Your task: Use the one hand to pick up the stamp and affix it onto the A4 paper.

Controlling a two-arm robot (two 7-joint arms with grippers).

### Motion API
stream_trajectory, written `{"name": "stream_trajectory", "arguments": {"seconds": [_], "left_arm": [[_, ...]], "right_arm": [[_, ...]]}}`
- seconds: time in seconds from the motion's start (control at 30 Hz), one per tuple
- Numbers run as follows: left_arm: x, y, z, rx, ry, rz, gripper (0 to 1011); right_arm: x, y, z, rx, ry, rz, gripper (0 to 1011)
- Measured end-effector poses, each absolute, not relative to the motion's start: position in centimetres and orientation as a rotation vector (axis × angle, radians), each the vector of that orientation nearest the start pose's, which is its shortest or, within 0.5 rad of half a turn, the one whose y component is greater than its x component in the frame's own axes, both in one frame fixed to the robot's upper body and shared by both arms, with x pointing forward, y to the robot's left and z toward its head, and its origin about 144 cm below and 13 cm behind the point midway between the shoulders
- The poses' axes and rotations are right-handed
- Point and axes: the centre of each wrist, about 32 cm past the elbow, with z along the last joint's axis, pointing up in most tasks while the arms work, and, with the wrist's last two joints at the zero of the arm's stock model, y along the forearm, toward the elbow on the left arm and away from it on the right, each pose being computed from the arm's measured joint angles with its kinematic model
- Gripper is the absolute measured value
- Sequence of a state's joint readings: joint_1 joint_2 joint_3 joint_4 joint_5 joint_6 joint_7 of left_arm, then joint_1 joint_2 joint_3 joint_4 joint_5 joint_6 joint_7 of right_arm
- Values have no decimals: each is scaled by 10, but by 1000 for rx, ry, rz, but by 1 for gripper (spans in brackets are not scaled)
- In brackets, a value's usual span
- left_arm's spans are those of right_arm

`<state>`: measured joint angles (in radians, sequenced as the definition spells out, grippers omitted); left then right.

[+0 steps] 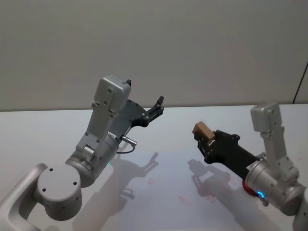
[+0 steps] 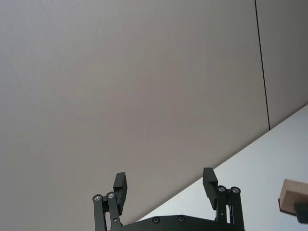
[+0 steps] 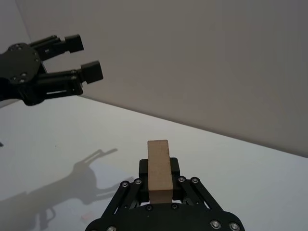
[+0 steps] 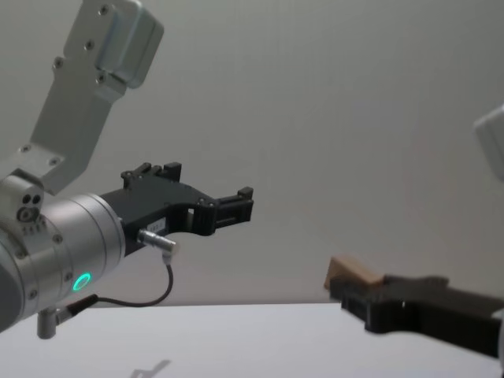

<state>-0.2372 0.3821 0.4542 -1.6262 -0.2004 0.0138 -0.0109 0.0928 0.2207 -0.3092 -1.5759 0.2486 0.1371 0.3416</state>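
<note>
The stamp (image 1: 202,129), a small tan wooden block, is clamped nearly level between the fingers of my right gripper (image 1: 204,137), the hand with the long flat black body, raised above the white table (image 1: 163,144) right of centre. In the right wrist view the stamp (image 3: 159,159) lies between the black fingers (image 3: 176,166). From the chest, the stamp (image 4: 353,273) sticks out from that gripper (image 4: 356,293) at the lower right. My left gripper (image 1: 158,107) hangs open and empty, lifted high at centre-left and pointing towards the back wall. The A4 paper cannot be told apart from the white surface.
Faint red marks (image 1: 185,198) lie on the tabletop below and between the two arms. A plain grey wall (image 1: 192,48) runs behind the table. The left arm's silver wrist with its green light (image 4: 80,281) looms large at the chest view's left.
</note>
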Motion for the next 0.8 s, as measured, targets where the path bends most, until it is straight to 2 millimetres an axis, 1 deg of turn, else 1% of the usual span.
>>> {"name": "stream_trajectory", "arguments": {"seconds": [0.13,0.37,0.4,0.8], "left_arm": [[492,198,1204,61,-268,1124,1001],[492,198,1204,61,-268,1124,1001],[492,198,1204,61,-268,1124,1001],[492,198,1204,61,-268,1124,1001]], "right_arm": [[471,-198,1163,-52,82,-928,221],[464,-212,1168,-39,61,-940,221],[464,-212,1168,-39,61,-940,221],[447,-244,1160,-82,31,-962,220]]}}
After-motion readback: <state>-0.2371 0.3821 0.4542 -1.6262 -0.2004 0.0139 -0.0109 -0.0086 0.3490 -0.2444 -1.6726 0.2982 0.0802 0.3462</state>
